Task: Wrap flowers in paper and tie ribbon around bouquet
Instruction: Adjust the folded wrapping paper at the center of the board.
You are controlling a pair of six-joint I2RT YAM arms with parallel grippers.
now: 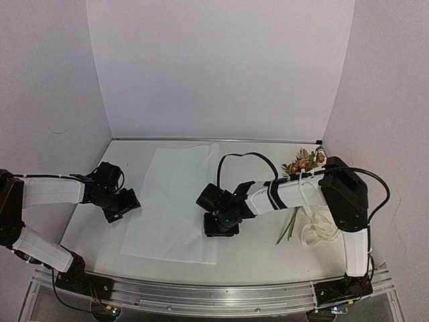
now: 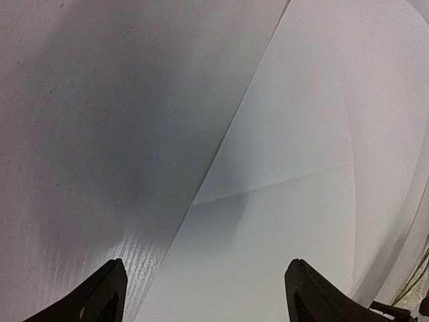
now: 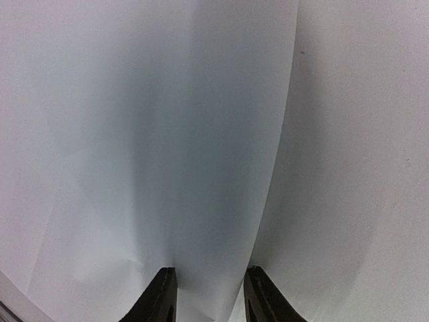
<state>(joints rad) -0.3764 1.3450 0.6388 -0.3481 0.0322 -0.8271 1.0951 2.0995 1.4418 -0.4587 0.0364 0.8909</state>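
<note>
White paper (image 1: 173,201) lies flat between both grippers, long axis running away from the bases. Left gripper (image 1: 123,204) hovers over its left edge, jaws wide and empty. Right gripper (image 1: 221,223) straddles the right edge, jaws narrowed yet apart. Flowers (image 1: 305,162) lie well right of it.

One sheet of paper (image 1: 177,201), one bunch of flowers (image 1: 305,162), one ribbon (image 1: 318,228)

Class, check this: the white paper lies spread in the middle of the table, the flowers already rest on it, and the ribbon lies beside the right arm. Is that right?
One slip. The top external view shows the flowers off the paper, on the table to its right, partly under the right arm. The rest stands, ribbon included.
</note>
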